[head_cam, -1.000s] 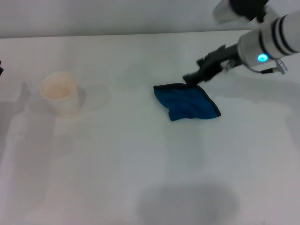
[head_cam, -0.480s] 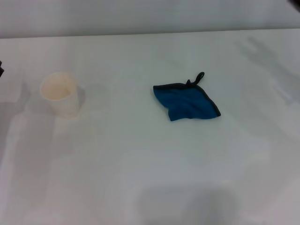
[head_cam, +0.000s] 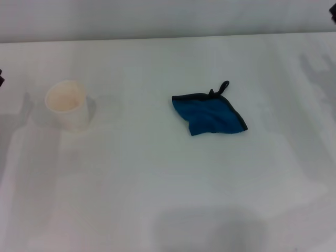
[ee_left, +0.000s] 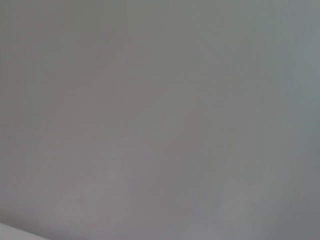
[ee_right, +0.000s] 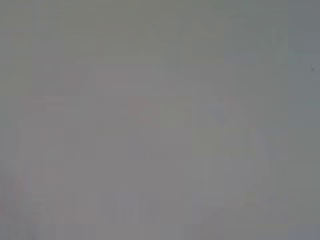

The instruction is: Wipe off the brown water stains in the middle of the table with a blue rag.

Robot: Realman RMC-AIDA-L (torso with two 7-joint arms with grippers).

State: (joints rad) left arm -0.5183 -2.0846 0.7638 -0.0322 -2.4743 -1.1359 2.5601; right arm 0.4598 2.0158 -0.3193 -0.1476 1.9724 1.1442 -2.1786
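the blue rag (head_cam: 209, 114) lies crumpled on the white tabletop (head_cam: 157, 184), a cream cup (head_cam: 67, 105) well apart, the right pincer open, the left pincer not visible, so its state can't be told.

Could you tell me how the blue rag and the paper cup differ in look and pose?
The blue rag is dark blue with black trim; the paper cup is pale cream. The rag lies flat and crumpled; the cup stands upright, open-topped. Both rest on the white table, neither one held.
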